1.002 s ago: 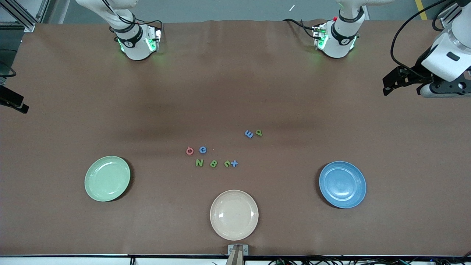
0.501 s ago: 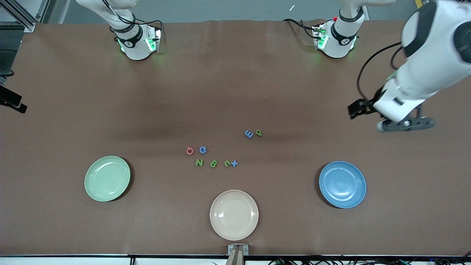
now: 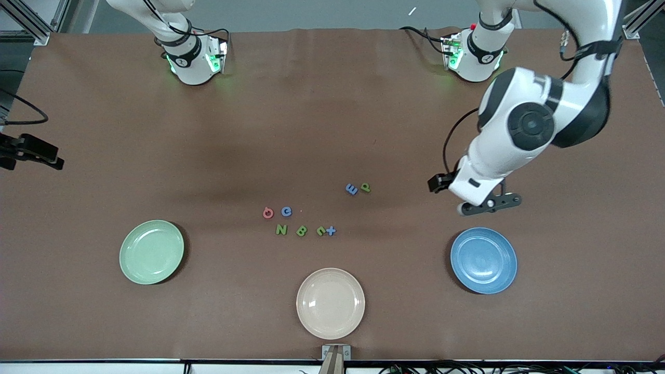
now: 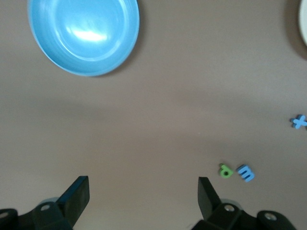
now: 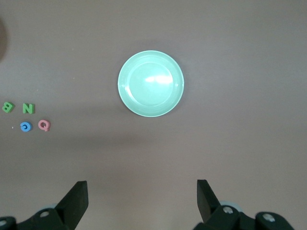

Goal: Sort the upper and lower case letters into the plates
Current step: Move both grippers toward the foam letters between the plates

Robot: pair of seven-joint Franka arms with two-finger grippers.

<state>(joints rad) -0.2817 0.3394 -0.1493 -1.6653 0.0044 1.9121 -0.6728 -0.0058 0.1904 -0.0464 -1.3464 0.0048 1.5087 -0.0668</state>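
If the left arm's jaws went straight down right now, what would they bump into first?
Probably just bare table. The left gripper hangs open, with the blue plate and green p off to the sides.

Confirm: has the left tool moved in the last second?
Yes. The left tool has swung in from the table edge at the left arm's end toward the middle and nearer the camera; it now hangs open well above bare table.

Mint green plate (image 3: 151, 252), blue plate (image 3: 483, 260), cream plate (image 3: 330, 303), brown table (image 3: 332, 114).
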